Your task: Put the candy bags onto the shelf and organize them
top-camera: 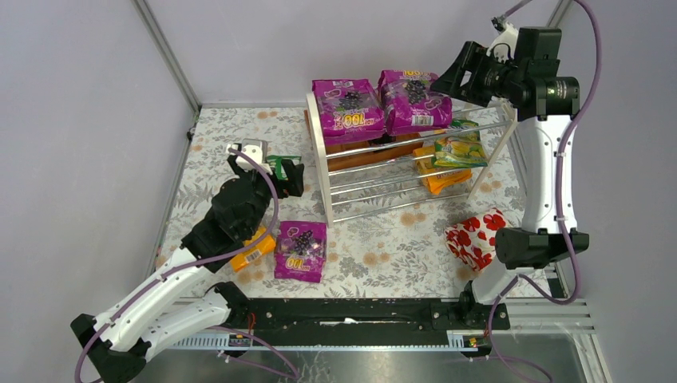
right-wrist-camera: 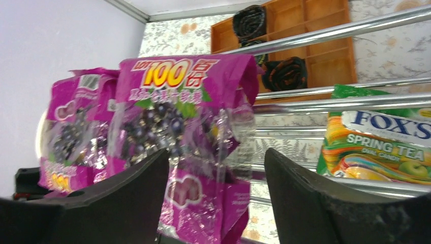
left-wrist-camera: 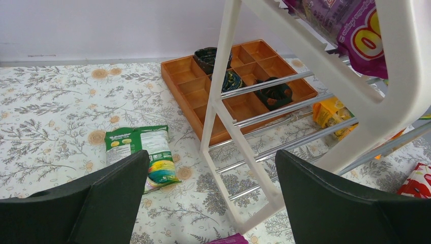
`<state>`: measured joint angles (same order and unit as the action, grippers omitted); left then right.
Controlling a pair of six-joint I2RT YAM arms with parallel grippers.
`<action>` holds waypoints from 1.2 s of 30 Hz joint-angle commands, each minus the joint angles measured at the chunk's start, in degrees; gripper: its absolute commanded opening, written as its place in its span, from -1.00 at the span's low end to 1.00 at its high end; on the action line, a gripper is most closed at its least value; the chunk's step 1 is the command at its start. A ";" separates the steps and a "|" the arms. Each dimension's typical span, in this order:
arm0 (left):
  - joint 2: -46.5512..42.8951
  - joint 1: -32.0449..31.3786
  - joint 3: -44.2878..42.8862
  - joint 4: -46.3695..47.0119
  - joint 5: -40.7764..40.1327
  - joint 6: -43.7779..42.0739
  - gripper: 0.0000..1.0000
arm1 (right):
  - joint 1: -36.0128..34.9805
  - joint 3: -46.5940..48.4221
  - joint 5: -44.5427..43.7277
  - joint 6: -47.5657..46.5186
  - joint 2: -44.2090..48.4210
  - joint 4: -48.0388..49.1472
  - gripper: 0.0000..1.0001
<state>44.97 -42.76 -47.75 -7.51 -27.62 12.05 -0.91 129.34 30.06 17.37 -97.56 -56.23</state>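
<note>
The shelf [top-camera: 323, 152] is seen at the upper centre of the top view. On its top tier a first magenta bag [top-camera: 347, 108] is laid beside a second magenta bag [top-camera: 415, 100], which is further right in the frame. A green-yellow bag [top-camera: 457, 148] is lodged on the rods below, toward the right end, and an orange bag [top-camera: 443, 179] lies lower still. Three bags are judged not yet shelved: a third magenta bag [top-camera: 301, 249] on the cloth at lower centre, a second orange bag [top-camera: 257, 249] just beside it and partly covered by the left arm, and a green-white bag [left-wrist-camera: 142, 152] at the lower left of the left wrist view. The left gripper [left-wrist-camera: 213, 203] is held wide open above the cloth near the green-white bag, with nothing between its jaws. The right gripper [right-wrist-camera: 216, 157] is found at the upper right of the top view, by the second magenta bag. Its jaws are spread apart, and the bag is seen beyond them, not pinched. The pouches are judged light, soft and crinkly, with glossy film that may slip. A bag lying flat is best taken at an edge or sealed seam, not across the filled middle. A bag set off-centre on the thin rods may sag or slide through.
</note>
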 commanded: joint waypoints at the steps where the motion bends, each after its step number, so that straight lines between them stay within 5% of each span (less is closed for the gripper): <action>1: -1.37 0.23 -1.74 1.38 -0.40 0.42 0.97 | -0.69 -3.31 3.89 1.07 3.89 4.51 0.44; 10: -1.50 0.23 -1.66 1.33 -0.18 0.42 0.97 | -7.42 -8.56 9.69 5.32 4.49 12.16 0.35; 13: -1.57 0.23 -1.70 1.31 -0.20 0.34 0.97 | -7.53 -6.48 4.50 3.73 4.45 10.17 0.38; 21: -1.83 0.29 -1.56 1.36 -0.26 0.16 0.97 | -7.53 -2.18 -11.37 -2.75 8.35 2.87 0.96; 25: -1.87 0.25 -1.56 1.42 -0.50 -0.09 0.97 | -7.40 -5.46 -9.35 -2.33 14.45 5.24 1.00; 30: -2.20 0.27 -1.56 1.51 -0.60 -0.10 0.98 | -7.39 -21.45 -6.82 0.09 27.96 14.89 1.00; 36: -1.80 0.25 -1.38 1.79 -0.67 -0.10 0.97 | -7.42 -45.44 8.56 0.88 44.59 25.79 1.00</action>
<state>43.48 -42.76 -47.75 -7.55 -27.66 12.05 -7.99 93.89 27.29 17.93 -58.98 -38.96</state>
